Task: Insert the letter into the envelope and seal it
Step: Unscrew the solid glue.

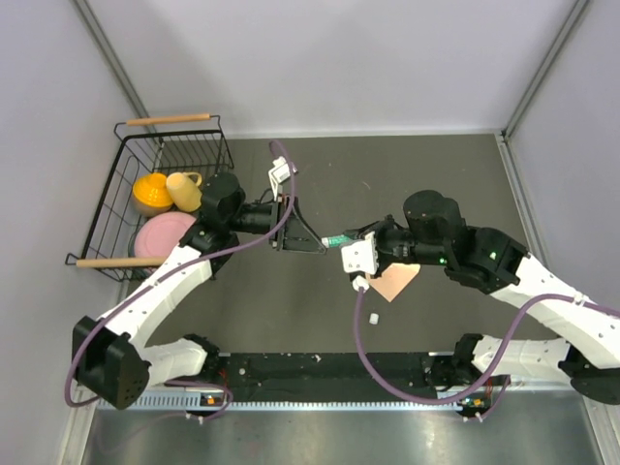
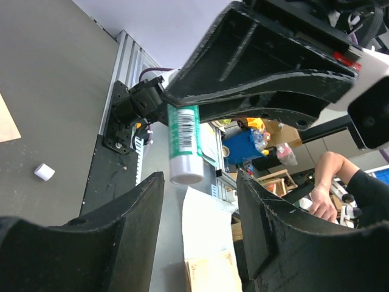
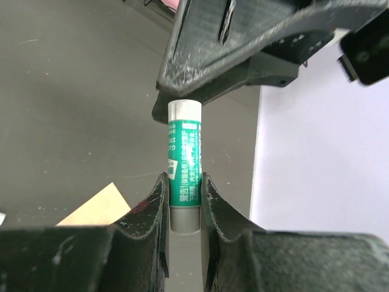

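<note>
1. Looking at the right wrist view, we see the right gripper (image 3: 183, 180) clamped on a green-and-white glue stick (image 3: 184, 152). Its two fingers press against the lower half of the tube from either side.
2. From above, the tube lies roughly level between the two grippers, over the middle of the dark table (image 1: 436, 174).
3. Opposite it, the left gripper (image 2: 197, 210) has its fingers spread wide and holds nothing. In its own wrist view, the white end of the tube sits just ahead of the gap between them.
4. In the right wrist view, that white end reaches the underside of the left gripper's black finger. We cannot tell whether the two touch.
5. We find the envelope (image 1: 399, 281) lying flat on the table beneath the right wrist. It is partly covered by the arm and apart from both grippers.
6. A small white cap (image 1: 374, 318) lies on the table just beside the envelope's near corner, not touching it.
7. At the far left stands a wire basket (image 1: 108, 199) holding a yellow bowl (image 1: 152, 192), a pale mug (image 1: 184, 190) and a pink plate (image 1: 163, 234).
</note>
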Controlling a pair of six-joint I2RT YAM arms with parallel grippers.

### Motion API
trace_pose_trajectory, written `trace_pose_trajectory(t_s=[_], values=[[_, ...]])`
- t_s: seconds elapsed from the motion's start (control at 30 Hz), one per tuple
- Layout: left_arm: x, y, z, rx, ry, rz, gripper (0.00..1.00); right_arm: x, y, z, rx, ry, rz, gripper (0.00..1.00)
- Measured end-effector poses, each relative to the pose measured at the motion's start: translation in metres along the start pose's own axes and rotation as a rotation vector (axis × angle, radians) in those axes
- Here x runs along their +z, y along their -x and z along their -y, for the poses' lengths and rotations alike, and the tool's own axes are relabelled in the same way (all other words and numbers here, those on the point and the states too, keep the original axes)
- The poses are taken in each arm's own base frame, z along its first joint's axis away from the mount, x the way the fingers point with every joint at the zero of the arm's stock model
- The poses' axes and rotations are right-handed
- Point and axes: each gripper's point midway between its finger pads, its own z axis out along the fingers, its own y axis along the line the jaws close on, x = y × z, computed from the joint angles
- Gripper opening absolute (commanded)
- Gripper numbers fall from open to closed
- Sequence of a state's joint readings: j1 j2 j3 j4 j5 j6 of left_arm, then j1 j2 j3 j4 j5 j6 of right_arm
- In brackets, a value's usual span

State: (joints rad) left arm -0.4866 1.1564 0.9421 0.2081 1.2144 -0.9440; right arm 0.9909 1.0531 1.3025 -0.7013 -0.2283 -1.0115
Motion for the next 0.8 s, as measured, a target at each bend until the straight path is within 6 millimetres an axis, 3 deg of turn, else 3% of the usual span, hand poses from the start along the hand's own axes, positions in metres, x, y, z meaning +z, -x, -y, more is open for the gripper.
trace_pose_trajectory(t_s=[0.13, 0.23, 0.37, 0.5, 0.7, 0.8], values=[[0.004, 0.001, -0.007, -0.040, 0.000, -0.006, 0.56, 0.000, 0.002, 0.004, -0.027, -0.019, 0.005, 0.00], [0.004, 0.000, -0.007, -0.042, -0.001, -0.008, 0.48, 0.000, 0.004, 0.004, -0.044, -0.021, 0.006, 0.00], [0.004, 0.000, -0.006, -0.046, -0.003, -0.007, 0.22, 0.001, 0.003, 0.003, -0.059, -0.022, 0.009, 0.00], [0.003, -0.003, -0.005, -0.027, -0.014, 0.000, 0.04, 0.000, 0.004, 0.002, -0.077, -0.022, 0.020, 0.00], [0.000, -0.013, 0.005, 0.134, -0.018, -0.008, 0.00, -0.001, 0.009, -0.002, -0.041, -0.012, 0.040, 0.00], [0.006, -0.021, 0.019, 0.328, -0.001, -0.034, 0.00, 0.001, 0.012, -0.006, 0.038, 0.011, 0.049, 0.00]])
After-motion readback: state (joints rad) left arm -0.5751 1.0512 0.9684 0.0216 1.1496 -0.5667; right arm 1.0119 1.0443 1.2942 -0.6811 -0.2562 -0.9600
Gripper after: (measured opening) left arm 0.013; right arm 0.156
